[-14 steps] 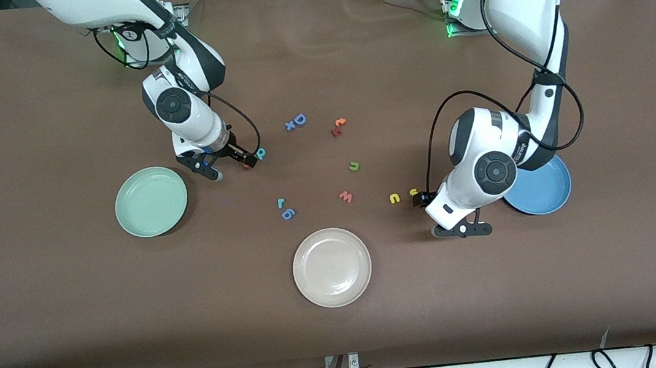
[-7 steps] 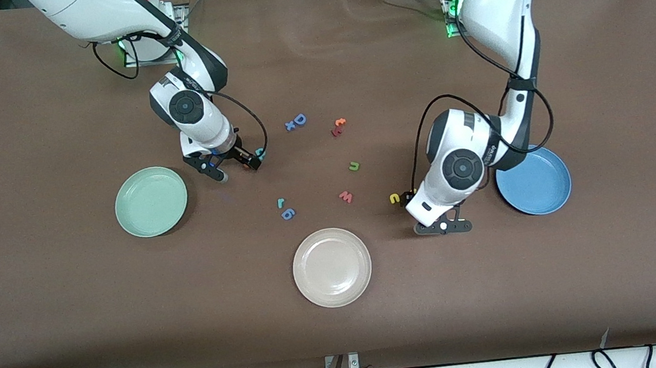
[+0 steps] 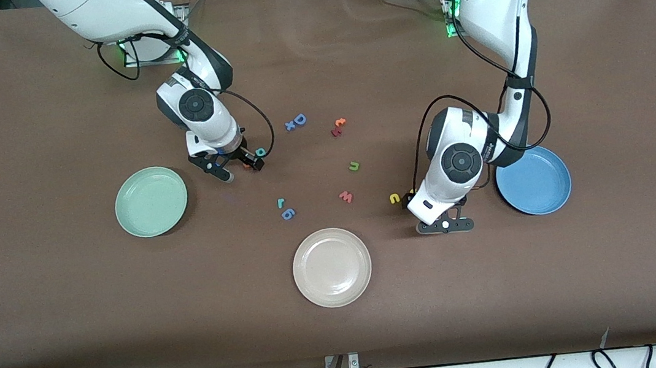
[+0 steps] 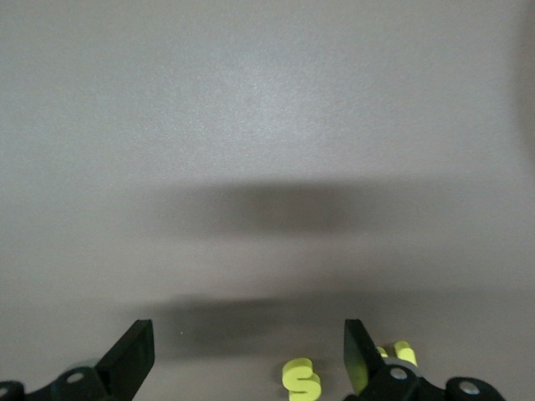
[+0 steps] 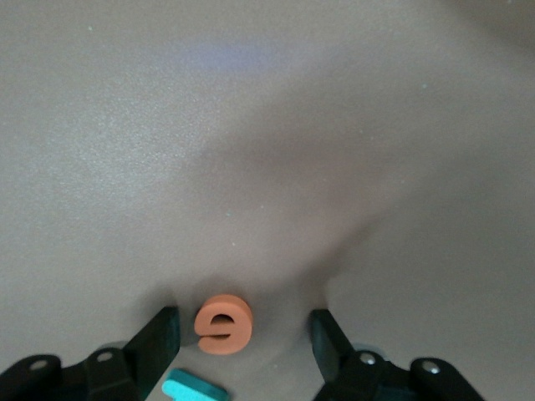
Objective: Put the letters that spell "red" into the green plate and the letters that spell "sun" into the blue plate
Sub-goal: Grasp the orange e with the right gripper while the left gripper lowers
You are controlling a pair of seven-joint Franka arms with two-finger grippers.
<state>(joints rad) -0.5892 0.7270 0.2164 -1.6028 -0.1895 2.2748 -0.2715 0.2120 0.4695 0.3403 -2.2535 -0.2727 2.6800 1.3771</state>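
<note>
The orange "e" (image 5: 224,324) lies flat on the table between the fingers of my right gripper (image 5: 244,324), which is open and low, with a gap on each side of the letter. The teal "d" (image 3: 261,152) lies just beside it, outside the jaws. My left gripper (image 4: 247,342) is open wide and low over the yellow "s" (image 4: 301,378), which sits close to one finger. A yellow "u" shape (image 3: 394,198) lies beside that gripper. The green "u" (image 3: 354,166) and teal "r" (image 3: 281,202) lie mid-table. The green plate (image 3: 151,202) and the blue plate (image 3: 535,185) hold nothing.
A beige plate (image 3: 332,267) sits nearest the front camera. Loose letters lie on the table: a blue "6" (image 3: 288,214), a pink "w" (image 3: 346,197), a blue "D" (image 3: 299,119) and red-orange pieces (image 3: 338,127). The brown table (image 3: 69,300) is bare around the plates.
My right gripper shifted slightly toward the teal "d" and its jaws narrowed around the orange "e". My left arm moved off the blue plate's edge toward the yellow letters.
</note>
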